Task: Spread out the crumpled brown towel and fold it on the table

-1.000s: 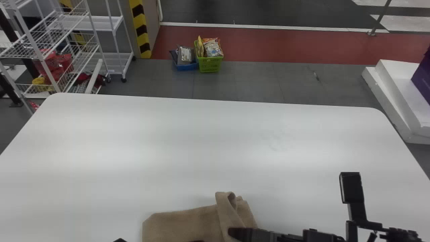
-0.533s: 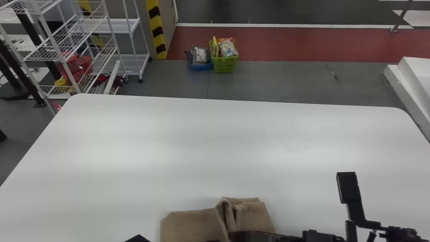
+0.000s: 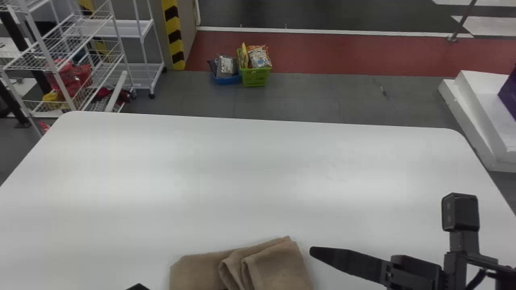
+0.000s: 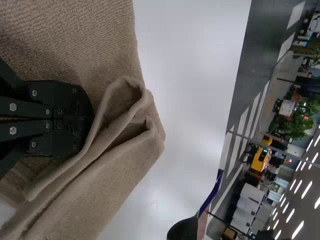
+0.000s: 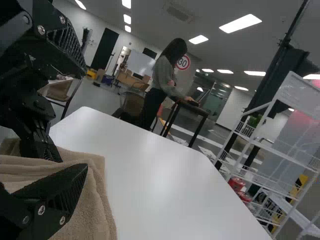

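A: Log any legible marking, right wrist view.
B: One entry. Round sign, red ring, pale face, dark numerals reading "30". Located in the room behind, beyond the surface.
A: What is it mounted on?
B: Undetermined; the support cannot be made out.
A: Head view, items on the floor?
B: Snack packet in the green basket: printed, characters too small to read. Silver packet in the blue basket: pale label patch, illegible.
A: Other signage?
B: Yellow-and-black warning stripes run up a wall edge beside the shelving.
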